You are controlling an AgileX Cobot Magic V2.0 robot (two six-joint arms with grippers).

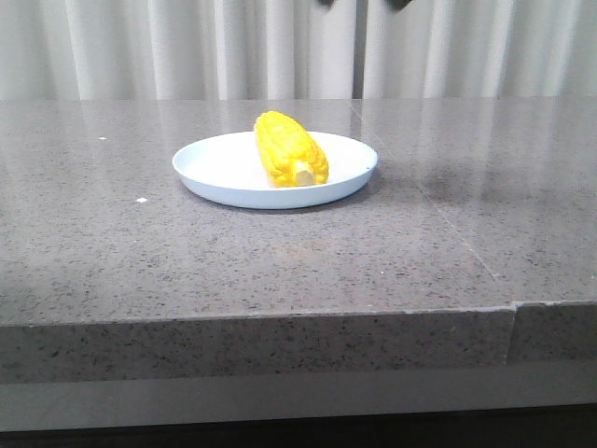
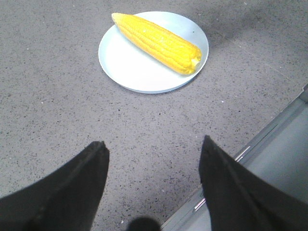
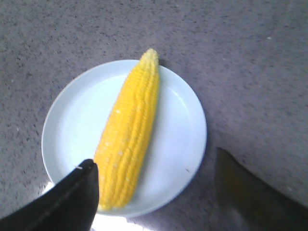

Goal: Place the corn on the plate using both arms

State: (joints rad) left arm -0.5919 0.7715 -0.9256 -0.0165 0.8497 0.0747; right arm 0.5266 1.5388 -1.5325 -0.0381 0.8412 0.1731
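The yellow corn (image 1: 289,149) lies on the white plate (image 1: 219,168) in the middle of the table, its pale stub toward the front. In the left wrist view the corn (image 2: 156,42) lies across the plate (image 2: 127,62), well ahead of my left gripper (image 2: 154,147), which is open and empty above bare table. In the right wrist view the corn (image 3: 130,130) lies on the plate (image 3: 178,125). My right gripper (image 3: 154,161) is open and empty above the plate's near edge, its fingers apart from the cob. Dark gripper tips just show at the top edge of the front view.
The grey speckled stone table (image 1: 448,233) has a front edge with a seam at the right. A metal rail along the table edge (image 2: 269,139) shows beside the left gripper. White curtains (image 1: 187,47) hang behind.
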